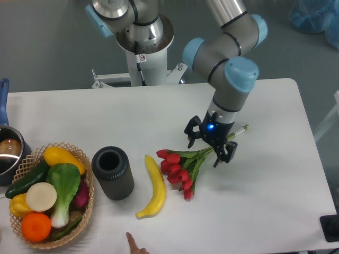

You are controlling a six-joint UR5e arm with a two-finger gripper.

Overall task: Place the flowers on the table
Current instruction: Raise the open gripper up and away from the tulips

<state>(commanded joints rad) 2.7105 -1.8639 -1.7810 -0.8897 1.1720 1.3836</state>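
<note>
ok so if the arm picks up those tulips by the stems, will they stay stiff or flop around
The tulips would probably droop a little: the red heads fan out well beyond the stems where the end effector sits. They look light for their size. Lying flat on the table, they seem unlikely to roll.

Lab: pedestal-mounted robot arm (225, 58), cluttered table (275, 174).

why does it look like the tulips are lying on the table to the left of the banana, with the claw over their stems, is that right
Not quite: the flowers lie to the right of the banana, not the left. The rest holds: in the camera view they rest on the table, and the claw is over their stems.
</note>
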